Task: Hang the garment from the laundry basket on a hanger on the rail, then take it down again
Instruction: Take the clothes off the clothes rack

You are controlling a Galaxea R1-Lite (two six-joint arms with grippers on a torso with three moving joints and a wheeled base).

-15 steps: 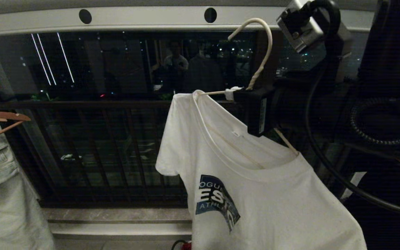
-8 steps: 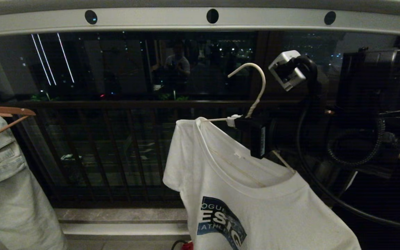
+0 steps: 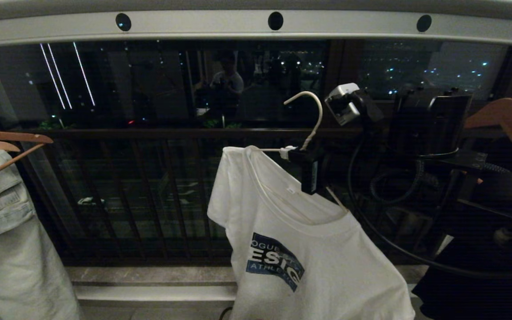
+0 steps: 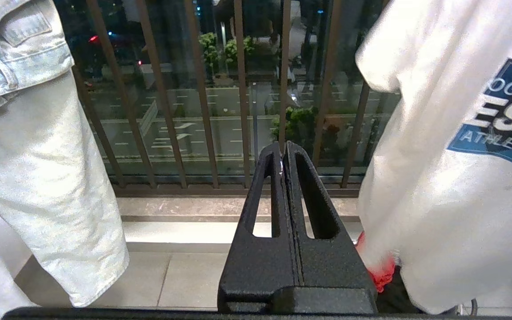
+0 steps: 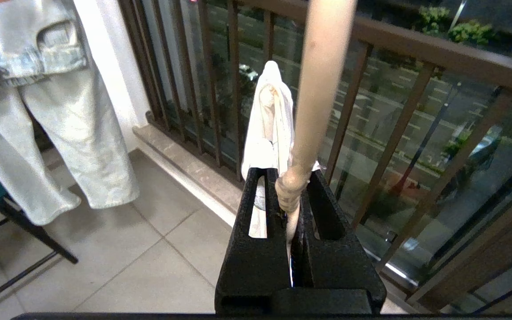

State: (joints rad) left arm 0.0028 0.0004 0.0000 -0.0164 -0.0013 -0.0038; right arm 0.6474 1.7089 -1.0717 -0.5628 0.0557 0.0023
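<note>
Holding the hanger (image 3: 306, 126) clamped at its twisted neck in our right gripper (image 3: 308, 155), well below the rail (image 3: 194, 26), we carry the T-shirt (image 3: 309, 249); its shoulders sit well over both hanger arms.

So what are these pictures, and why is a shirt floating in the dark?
It isn't floating. A robot with two arms took these. One picture is from a camera on its head, the other two from cameras on its wrists. The right pincer is shut on a thin white hanger, and the white T-shirt hangs from that. The hook is below the grey rail, not on it. The left pincer is shut and empty. Pale jeans hang nearby.
</note>
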